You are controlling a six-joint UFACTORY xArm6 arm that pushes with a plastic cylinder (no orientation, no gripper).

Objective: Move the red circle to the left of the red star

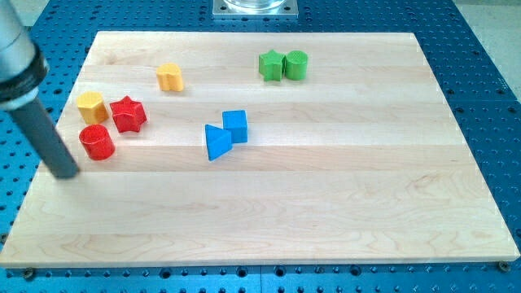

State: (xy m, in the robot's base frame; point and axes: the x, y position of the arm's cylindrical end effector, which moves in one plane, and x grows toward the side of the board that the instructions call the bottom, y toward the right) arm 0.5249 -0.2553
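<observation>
Your tool, a plain dark rod with no jaws to open or close, holds nothing; its tip (65, 173) rests on the worktop (326, 212) near the edge at the view's left, touching no block. The red circle (97, 142) lies just off the tip, toward the view's right and slightly up, a small gap between them. Beyond it, further up and right of the tool, sits the red star (128, 114), close to the circle and possibly just touching it. The yellow hexagon-like block (91, 107) stands just up from the circle, against the star's left side, filling the spot the task points to. You would judge the circle already lower-left of the star; a short push upward from below looks like the coming need, with the yellow block likely in the way. Farther out from the tool lie a second yellow block (169, 77), the blue triangle (216, 142) with the blue cube (235, 125), and two green blocks (282, 65).
</observation>
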